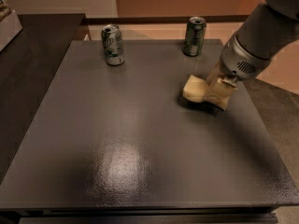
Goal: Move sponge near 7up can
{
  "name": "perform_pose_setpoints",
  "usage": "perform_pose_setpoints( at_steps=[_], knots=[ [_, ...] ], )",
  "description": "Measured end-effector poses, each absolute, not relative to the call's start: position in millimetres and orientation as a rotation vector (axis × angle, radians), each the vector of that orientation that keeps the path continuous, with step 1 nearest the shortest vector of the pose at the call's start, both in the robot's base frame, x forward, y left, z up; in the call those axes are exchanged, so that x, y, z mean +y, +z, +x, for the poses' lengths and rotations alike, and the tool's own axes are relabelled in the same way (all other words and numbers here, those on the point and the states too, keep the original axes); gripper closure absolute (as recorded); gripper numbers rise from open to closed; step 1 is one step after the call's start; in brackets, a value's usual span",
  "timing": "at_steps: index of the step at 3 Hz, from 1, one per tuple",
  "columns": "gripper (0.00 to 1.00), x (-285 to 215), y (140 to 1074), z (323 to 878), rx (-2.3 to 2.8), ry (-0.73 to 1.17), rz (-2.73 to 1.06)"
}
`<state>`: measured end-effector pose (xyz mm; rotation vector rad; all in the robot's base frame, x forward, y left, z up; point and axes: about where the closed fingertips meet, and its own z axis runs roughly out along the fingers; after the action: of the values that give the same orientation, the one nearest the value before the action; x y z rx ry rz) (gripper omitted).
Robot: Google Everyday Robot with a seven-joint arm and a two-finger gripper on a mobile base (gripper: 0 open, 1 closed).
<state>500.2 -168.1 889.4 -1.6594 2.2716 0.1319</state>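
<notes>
The gripper (216, 93) is over the right side of the table (117, 139), fingers clamped on the right end of the sponge (193, 88). The sponge hangs just off the surface with a shadow under it. I'd say it's lifted so it can travel without dragging. The 7up can (112, 45) stands upright at the far left, well apart from it, and that's the destination. Count: one sponge and two cans, the second being the darker green can (194, 30) beyond the sponge.

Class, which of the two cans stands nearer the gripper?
The darker all-green can at the back right; the gripper, holding the sponge, is just in front of it. The silver-white 7up can stands farther left.
</notes>
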Motion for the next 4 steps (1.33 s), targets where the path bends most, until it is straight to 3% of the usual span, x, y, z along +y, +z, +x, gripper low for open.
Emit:
perform_pose_setpoints(
  at_steps=[4],
  knots=[
    [1.00,-54.9,909.5,629.8,2.105,0.137,-1.716]
  ],
)
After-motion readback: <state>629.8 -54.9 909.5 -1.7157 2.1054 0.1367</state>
